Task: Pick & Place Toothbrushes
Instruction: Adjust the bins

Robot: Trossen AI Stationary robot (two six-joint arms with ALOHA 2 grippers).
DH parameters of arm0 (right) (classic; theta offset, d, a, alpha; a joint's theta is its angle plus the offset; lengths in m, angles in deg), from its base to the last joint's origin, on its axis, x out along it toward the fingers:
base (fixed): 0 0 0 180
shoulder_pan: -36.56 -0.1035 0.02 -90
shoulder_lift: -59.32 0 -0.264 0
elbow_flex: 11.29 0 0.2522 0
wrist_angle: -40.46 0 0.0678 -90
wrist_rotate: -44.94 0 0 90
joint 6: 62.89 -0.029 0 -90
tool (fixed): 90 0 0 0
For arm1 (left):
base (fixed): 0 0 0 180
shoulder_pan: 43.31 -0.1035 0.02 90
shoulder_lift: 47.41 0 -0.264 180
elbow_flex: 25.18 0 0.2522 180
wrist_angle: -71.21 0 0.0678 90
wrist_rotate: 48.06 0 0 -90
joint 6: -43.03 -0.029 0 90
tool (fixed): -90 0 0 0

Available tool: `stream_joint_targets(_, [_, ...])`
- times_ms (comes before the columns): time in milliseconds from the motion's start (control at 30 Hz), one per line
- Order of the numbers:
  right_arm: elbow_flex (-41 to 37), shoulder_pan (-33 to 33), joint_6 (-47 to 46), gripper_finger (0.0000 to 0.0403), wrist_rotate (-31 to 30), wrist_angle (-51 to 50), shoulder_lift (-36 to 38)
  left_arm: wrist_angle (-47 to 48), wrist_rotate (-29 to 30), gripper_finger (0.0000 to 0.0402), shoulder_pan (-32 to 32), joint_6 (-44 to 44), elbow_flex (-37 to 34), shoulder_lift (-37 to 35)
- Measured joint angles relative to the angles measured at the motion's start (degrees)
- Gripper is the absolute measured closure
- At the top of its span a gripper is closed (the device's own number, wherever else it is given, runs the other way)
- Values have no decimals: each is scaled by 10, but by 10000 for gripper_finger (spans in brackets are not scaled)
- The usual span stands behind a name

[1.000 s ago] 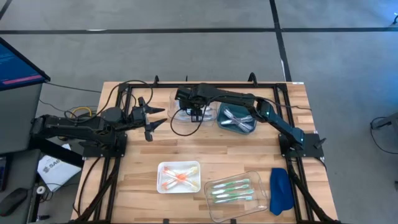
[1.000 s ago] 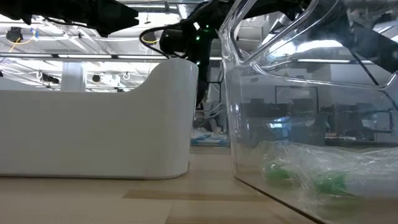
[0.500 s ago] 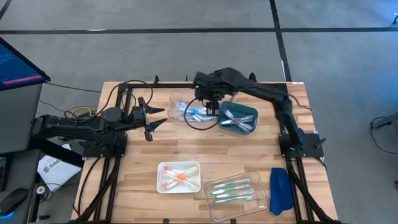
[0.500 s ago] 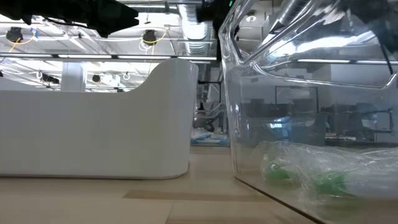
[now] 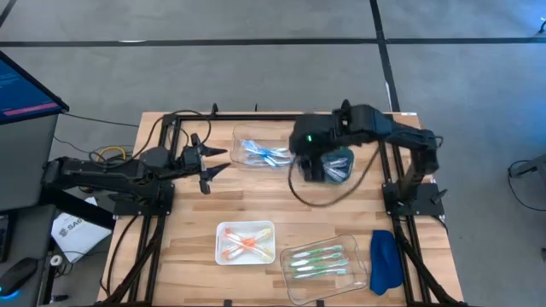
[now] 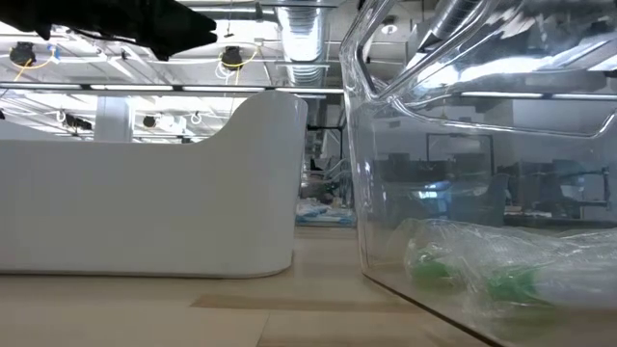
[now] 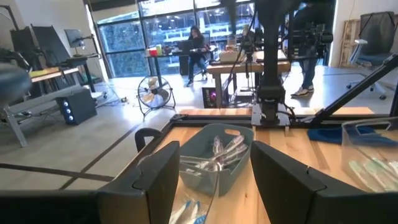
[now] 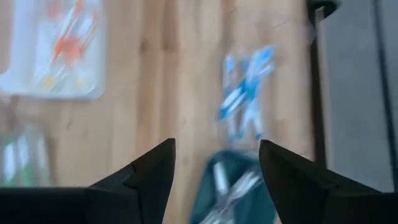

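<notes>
My right gripper point(image 5: 317, 165) hangs over the near-left corner of the dark teal tray point(image 5: 339, 162), my landmark; its fingers point(image 8: 147, 180) are spread wide with nothing between them. In my wrist view the tray's grey-white toothbrushes point(image 8: 231, 190) show in the gap between the fingers.

Just left of the teal tray, a clear tray point(image 5: 241, 146) holds the light blue toothbrushes point(image 5: 265, 154). Nearer the front edge, left of the teal tray, a white tray point(image 5: 223, 251) carries the orange-pink toothbrushes point(image 5: 246, 243). In front of the teal tray, a clear bin point(image 5: 356, 253) holds the green toothbrushes point(image 5: 318, 260), and a blue cloth point(image 5: 385, 260) lies just right of that bin.

My left gripper point(image 5: 208, 159) waits well left of the teal tray, beyond the clear tray, fingers parted and empty, pointing toward it.

No writing on any tray or toothbrush can be read.
</notes>
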Motion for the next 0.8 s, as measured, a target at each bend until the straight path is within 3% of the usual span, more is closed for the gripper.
stream_joint_targets(233, [-148, -87, -95, 178, 0, 33, 46, -1, 0, 211, 0, 3, 0, 36])
stream_joint_targets(367, [-216, -135, -145, 178, 0, 70, 55, -8, -2, 211, 0, 50, 0, 59])
stream_joint_targets(567, [-293, -199, -163, 180, 0, 64, 52, -67, -58, 211, 1, 128, 0, 88])
stream_joint_targets(700, [-344, -221, -208, 207, -4, 61, 52, -115, -74, 211, 19, 135, 0, 102])
stream_joint_targets(800, [-389, -229, -233, 258, -30, 64, 52, -146, -72, 213, 31, 134, 0, 114])
